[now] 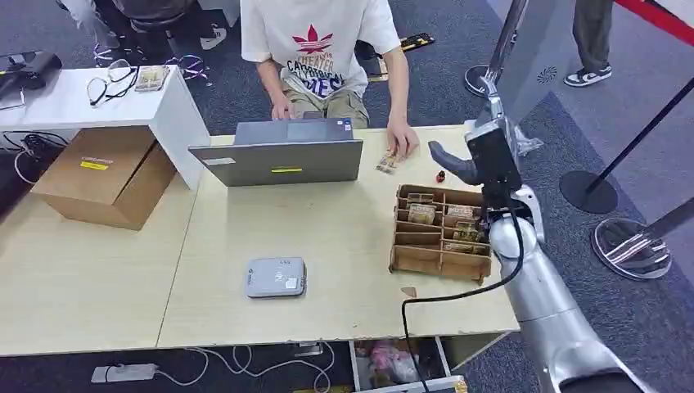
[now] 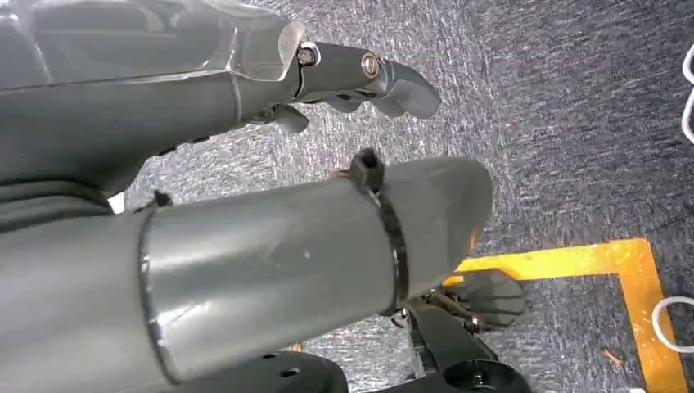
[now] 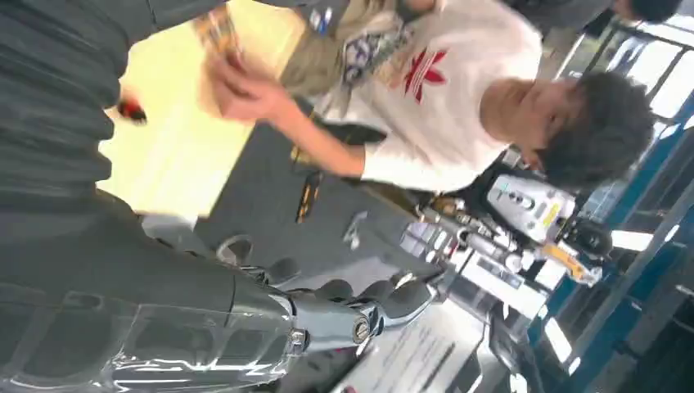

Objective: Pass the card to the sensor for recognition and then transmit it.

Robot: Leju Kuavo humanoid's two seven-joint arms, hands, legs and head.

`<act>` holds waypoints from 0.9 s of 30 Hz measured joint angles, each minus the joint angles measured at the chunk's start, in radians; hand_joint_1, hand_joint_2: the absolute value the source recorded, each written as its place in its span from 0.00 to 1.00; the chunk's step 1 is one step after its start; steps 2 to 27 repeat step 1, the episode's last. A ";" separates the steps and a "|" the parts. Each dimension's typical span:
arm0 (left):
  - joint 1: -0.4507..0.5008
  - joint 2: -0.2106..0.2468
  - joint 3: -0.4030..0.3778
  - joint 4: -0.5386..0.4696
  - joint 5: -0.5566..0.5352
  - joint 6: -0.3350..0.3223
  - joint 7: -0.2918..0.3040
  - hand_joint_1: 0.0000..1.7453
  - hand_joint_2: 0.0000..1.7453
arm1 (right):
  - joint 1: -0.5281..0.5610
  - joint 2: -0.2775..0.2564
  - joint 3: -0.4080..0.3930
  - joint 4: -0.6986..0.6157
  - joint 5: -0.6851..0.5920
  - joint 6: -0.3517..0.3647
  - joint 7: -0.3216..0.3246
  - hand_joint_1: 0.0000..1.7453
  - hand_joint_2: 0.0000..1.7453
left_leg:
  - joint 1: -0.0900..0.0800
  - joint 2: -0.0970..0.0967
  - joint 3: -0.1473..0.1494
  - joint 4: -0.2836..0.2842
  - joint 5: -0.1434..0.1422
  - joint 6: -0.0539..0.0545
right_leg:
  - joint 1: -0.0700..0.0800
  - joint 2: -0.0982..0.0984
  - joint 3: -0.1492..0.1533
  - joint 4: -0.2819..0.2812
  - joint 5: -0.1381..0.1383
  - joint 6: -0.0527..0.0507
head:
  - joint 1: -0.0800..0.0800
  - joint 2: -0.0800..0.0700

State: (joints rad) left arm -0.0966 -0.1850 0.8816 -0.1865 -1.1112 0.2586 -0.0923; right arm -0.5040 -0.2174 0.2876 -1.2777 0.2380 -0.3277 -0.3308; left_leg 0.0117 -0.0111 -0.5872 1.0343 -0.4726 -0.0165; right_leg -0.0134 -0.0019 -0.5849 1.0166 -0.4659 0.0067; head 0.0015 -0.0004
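Note:
A grey card sensor [image 1: 276, 277] lies flat near the table's front edge. A wooden compartment box [image 1: 417, 259] holds several cards [image 1: 422, 214] at the table's right side. My right hand [image 1: 475, 162] hangs raised over the box's far right corner, fingers apart and holding nothing; in the right wrist view my right hand [image 3: 245, 319] is bare too. A person's hand [image 1: 403, 139] presses a card [image 1: 388, 162] onto the table just beyond the box. My left hand [image 2: 245, 98] hangs over grey carpet with nothing in it.
A person sits behind an open laptop [image 1: 278, 160] at the table's far edge. A small red object [image 1: 440, 175] lies beside the box. A cardboard box [image 1: 106, 176] stands at the left. Stanchion bases [image 1: 632, 246] stand on the floor to the right.

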 joint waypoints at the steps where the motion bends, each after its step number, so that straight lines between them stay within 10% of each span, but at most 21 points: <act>1: 0.000 0.000 0.000 0.000 0.002 -0.001 0.000 0.00 0.00 | 0.033 0.011 0.000 -0.032 -0.005 0.002 -0.004 0.00 1.00 | 0.000 0.000 0.000 0.000 0.000 0.000 | 0.000 0.000 0.000 0.000 0.000 0.000 | 0.000 0.000; 27: 0.000 0.000 0.000 0.000 0.002 -0.001 0.000 0.00 0.00 | 0.033 0.011 0.000 -0.032 -0.005 0.002 -0.004 0.00 1.00 | 0.000 0.000 0.000 0.000 0.000 0.000 | 0.000 0.000 0.000 0.000 0.000 0.000 | 0.000 0.000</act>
